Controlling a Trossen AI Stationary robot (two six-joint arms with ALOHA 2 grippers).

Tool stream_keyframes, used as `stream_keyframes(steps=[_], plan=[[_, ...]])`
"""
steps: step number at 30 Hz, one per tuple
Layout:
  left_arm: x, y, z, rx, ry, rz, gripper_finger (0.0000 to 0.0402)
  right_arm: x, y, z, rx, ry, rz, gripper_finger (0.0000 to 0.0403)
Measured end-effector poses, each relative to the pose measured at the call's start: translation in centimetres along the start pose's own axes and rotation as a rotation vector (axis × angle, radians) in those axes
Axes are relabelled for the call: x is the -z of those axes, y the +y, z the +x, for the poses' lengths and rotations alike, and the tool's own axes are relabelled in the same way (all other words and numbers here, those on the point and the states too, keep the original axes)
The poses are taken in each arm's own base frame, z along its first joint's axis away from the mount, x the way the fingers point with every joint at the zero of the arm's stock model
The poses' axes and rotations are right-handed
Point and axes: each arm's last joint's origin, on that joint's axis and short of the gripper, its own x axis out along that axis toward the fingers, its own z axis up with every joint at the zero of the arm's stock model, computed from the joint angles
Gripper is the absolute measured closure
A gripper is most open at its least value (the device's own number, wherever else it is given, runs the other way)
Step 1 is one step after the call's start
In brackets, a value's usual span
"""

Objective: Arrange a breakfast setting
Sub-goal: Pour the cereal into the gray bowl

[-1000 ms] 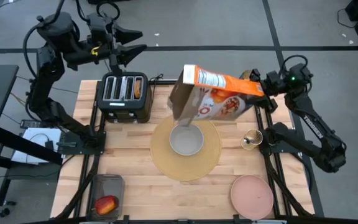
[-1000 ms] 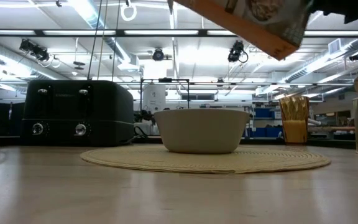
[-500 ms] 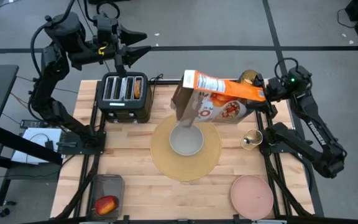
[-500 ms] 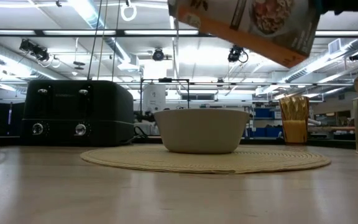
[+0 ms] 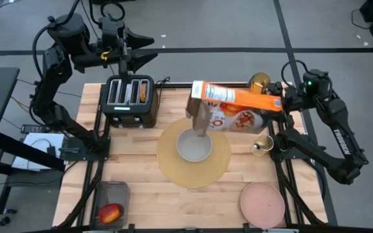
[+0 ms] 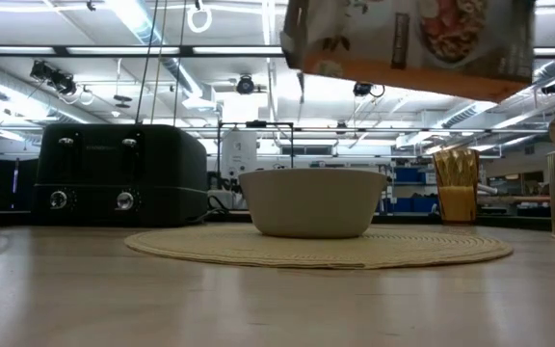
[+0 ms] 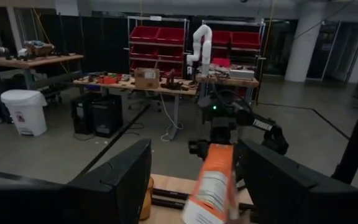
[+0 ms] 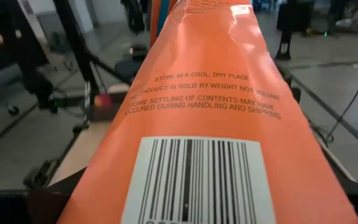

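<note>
Right gripper [image 5: 283, 102] clamps the cereal box [image 5: 235, 107] by its base, box near level, open end over grey bowl [image 5: 193, 145] on placemat [image 5: 220, 162]. Tilt gently, mouth centred. Left gripper [image 5: 141, 50] spread, empty, above toaster [image 5: 129, 100].

bowl [image 5: 193, 146] on placemat [image 5: 193, 172], toaster [image 5: 129, 101] behind-left, plate [image 5: 262, 203] front-right

Woven, matt placemat [image 5: 193, 155] on pale planked wood table [image 5: 154, 200] — glossy printed cardboard cereal box [image 5: 235, 107], smooth matt bowl [image 6: 313, 200].

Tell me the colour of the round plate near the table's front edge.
Pink; the high view shows it best.
</note>
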Motion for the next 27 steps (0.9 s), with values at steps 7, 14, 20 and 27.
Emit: stream_keyframes(steps=[7, 14, 20, 27], plan=[[0.4, 0.1, 0.8, 0.002, 0.021, 0.022, 0.0159, 0.1, 1.0, -0.1, 0.032, 0.121, -0.015, 0.0107], [1.3, -0.1, 2.5, 0.029, 0.057, 0.023, 0.0159, -0.7, 0.6, 0.9, -0.041, 0.175, -0.027, 0.0107], [2.1, -0.3, 2.7, 0.038, 0.134, 0.002, 0.0159, -0.7, 0.1, 2.4, -0.103, 0.249, -0.020, 0.0108], [2.5, -0.5, 2.6, 0.041, 0.174, -0.025, 0.0159, -0.7, -0.3, 4.0, -0.117, 0.328, -0.056, 0.0108]])
